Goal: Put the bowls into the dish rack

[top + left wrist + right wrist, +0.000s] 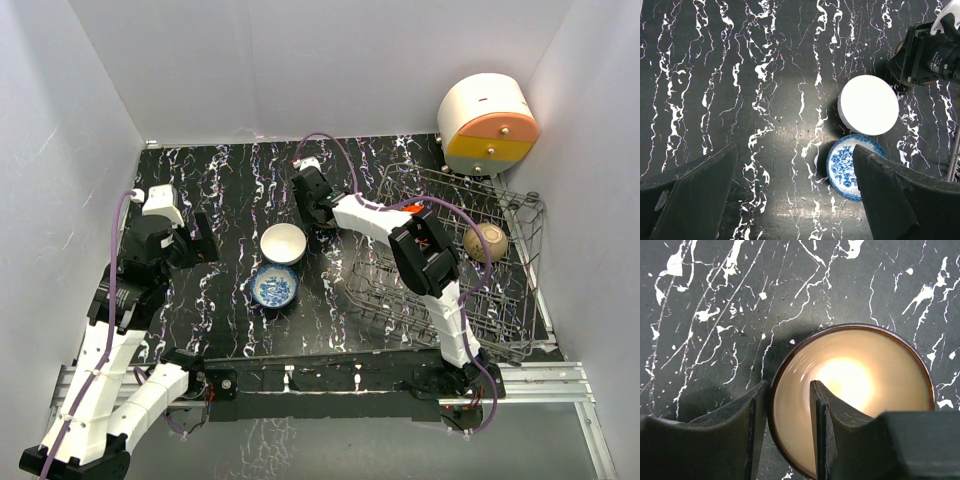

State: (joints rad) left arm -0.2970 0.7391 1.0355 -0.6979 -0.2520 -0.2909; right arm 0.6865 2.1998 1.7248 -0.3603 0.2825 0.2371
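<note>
Top external view: a black tabletop veined with white (pixel 230 180) carries a rectangular grey wire dish rack (pixel 520 215) on its right side. One tan round bowl (pixel 486 242) lies among the rack's wires toward its far right. A white, orange and yellow drum-shaped container (pixel 487 123) stands beyond the rack's far edge.

Near the table's middle sits a plain white round bowl (pixel 284 243). A blue-and-white patterned bowl (pixel 274 286) lies just beside it on the near side. Both are upright and well to the left of the rack.

The right gripper (pixel 322 222) reaches to a spot just beyond the white bowl. In the right wrist view its fingers (pixel 822 410) straddle the rim of a brown-rimmed bowl with a glossy golden inside (pixel 865 385), which stands on the tabletop. One finger is outside the wall and one inside, with a gap left at the inner finger. The jaws are parted, not clamped.

The left gripper (pixel 205 240) hangs over bare tabletop to the left of the two bowls. In the left wrist view its fingers (pixel 700 195) are spread wide and hold nothing.
</note>
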